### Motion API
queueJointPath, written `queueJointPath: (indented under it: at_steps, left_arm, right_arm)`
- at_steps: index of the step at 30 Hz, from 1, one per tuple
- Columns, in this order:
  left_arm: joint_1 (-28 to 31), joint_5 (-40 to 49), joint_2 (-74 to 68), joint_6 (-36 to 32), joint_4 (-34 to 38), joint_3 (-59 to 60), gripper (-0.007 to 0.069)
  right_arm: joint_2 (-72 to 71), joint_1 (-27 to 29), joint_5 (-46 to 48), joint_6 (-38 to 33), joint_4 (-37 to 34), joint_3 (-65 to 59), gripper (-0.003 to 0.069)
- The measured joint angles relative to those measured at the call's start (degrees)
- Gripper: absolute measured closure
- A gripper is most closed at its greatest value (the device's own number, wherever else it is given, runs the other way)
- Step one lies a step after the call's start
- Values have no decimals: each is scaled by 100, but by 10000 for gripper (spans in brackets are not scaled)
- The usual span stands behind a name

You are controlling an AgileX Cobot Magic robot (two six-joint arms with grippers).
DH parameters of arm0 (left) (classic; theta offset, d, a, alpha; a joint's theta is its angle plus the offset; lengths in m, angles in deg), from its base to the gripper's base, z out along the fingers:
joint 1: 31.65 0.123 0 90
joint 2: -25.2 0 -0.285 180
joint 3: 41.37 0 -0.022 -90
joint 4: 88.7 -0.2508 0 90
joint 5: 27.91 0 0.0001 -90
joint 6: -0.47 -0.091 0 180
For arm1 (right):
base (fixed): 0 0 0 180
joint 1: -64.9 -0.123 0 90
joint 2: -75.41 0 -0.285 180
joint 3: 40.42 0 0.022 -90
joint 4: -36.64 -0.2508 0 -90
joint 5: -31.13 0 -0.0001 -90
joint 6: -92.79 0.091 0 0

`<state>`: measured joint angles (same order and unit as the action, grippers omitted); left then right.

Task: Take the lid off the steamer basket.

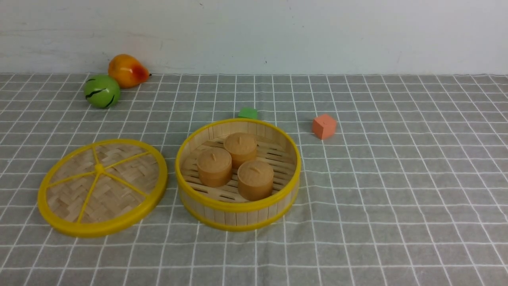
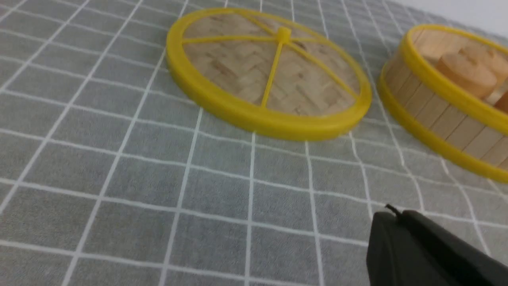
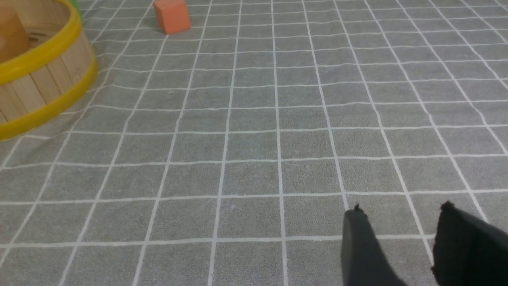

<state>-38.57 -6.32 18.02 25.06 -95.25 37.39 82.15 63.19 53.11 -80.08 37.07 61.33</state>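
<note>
The lid (image 1: 102, 186), a flat woven bamboo disc with a yellow rim and spokes, lies flat on the cloth to the left of the steamer basket (image 1: 238, 210). The basket stands uncovered with three tan cylinders (image 1: 237, 165) on its slatted floor. Neither arm shows in the front view. In the left wrist view the lid (image 2: 266, 71) and basket (image 2: 444, 115) lie well beyond my left gripper (image 2: 397, 214), whose fingers are pressed together on nothing. My right gripper (image 3: 401, 210) hovers open over bare cloth, far from the basket (image 3: 39, 83).
A green ball-like fruit (image 1: 102, 91) and an orange pear (image 1: 127, 70) sit at the back left by the wall. A small green cube (image 1: 248, 113) lies just behind the basket. An orange cube (image 1: 324, 126) rests to its right, the same orange cube (image 3: 171, 16) appearing in the right wrist view.
</note>
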Motion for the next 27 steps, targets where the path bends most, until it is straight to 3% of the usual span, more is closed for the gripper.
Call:
queueJointPath:
  at_steps: [8, 27]
  left_arm:
    - [0, 85, 0, -1326, 321, 12, 637]
    - [0, 92, 0, -1390, 473, 12, 637]
  right_arm:
    - [0, 0, 0, 0, 0, 0, 417]
    - [0, 0, 0, 0, 0, 0, 417]
